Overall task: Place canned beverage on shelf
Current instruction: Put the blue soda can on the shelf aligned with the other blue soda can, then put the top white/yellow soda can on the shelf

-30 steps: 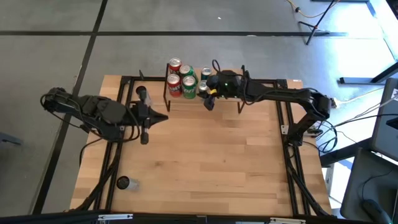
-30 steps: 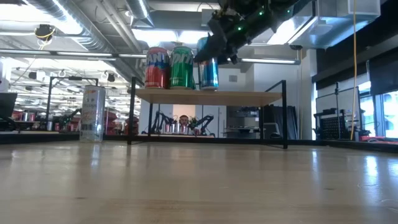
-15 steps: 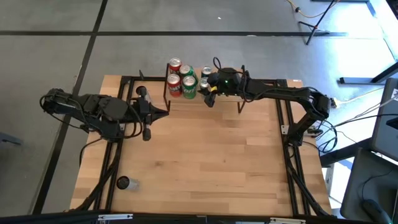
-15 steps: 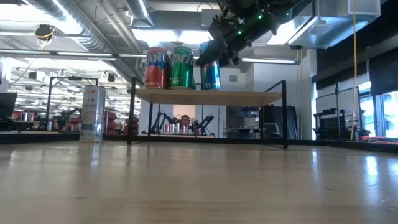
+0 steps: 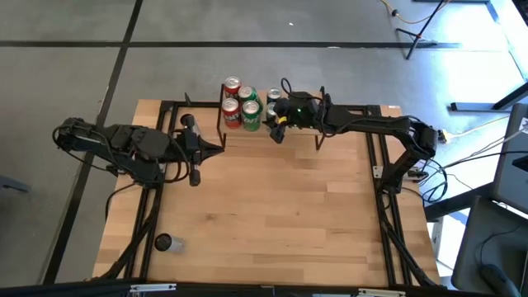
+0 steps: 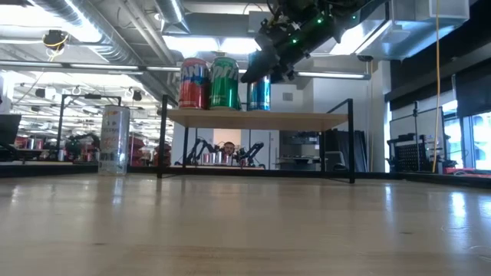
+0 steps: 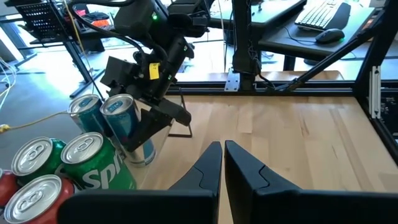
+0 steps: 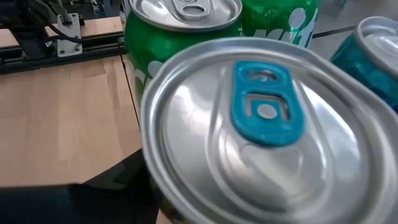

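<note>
Partly readable white lettering, "Spr", on green can [image 7: 93, 171] in left wrist view, rest cut off. Pale letters on green can in right wrist view, only strokes visible, not legible. White script on red can [image 6: 194, 83] and light lettering on green can in low view, both too blurred to read. Yellow tag [image 7: 153, 71] on far arm, print not legible.

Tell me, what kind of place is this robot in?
Probably a robotics lab or workshop. There are exposed ceiling ducts, desks with a keyboard, and more robot arms standing in the room behind the shelf.
</note>
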Motion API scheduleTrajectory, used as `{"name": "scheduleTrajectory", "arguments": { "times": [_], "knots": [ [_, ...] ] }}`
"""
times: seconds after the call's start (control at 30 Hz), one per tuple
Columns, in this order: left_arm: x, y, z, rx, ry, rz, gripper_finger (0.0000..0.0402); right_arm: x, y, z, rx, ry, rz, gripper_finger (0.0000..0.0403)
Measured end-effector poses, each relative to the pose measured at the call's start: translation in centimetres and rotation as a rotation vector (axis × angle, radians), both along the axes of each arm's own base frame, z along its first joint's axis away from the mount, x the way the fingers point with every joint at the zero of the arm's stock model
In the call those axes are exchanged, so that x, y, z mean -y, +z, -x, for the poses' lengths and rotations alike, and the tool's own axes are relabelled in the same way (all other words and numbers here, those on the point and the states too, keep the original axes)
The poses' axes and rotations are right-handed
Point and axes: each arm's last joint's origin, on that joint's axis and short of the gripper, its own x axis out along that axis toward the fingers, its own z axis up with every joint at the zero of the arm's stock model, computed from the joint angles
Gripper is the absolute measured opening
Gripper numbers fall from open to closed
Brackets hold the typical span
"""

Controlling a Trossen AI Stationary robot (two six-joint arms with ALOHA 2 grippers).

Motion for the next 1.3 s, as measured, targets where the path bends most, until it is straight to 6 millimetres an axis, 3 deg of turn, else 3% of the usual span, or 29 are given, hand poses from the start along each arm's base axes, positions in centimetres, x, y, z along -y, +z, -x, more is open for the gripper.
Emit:
{"name": "scheduleTrajectory", "arguments": {
  "times": [0.27,0.5,0.77,0.97,1.13,1.3],
  "knots": [
    [0.0,0.0,0.0,0.0,-0.008,0.005,0.0006,0.0,1.2,-0.1,0.014,0.01,-0.019,0.0283],
    [0.0,0.0,0.0,0.0,-0.008,0.006,0.0006,0.1,3.6,-0.1,-0.008,-0.008,0.006,0.0311],
    [0.0,0.0,0.0,-0.003,-0.012,-0.007,0.0006,0.1,8.4,0.0,0.059,-0.009,0.03,0.0308],
    [-0.1,0.1,0.0,0.004,0.007,-0.016,0.0012,-0.7,12.6,1.1,0.045,0.068,-0.017,0.0308],
    [-1.8,-0.3,-0.1,-0.011,0.146,0.054,0.0075,-2.2,14.0,3.3,-0.002,0.204,-0.109,0.0308],
    [-4.9,-1.7,0.5,-0.102,0.383,0.169,0.0182,-3.2,12.0,6.0,-0.089,0.206,-0.149,0.0308]
  ]
}}
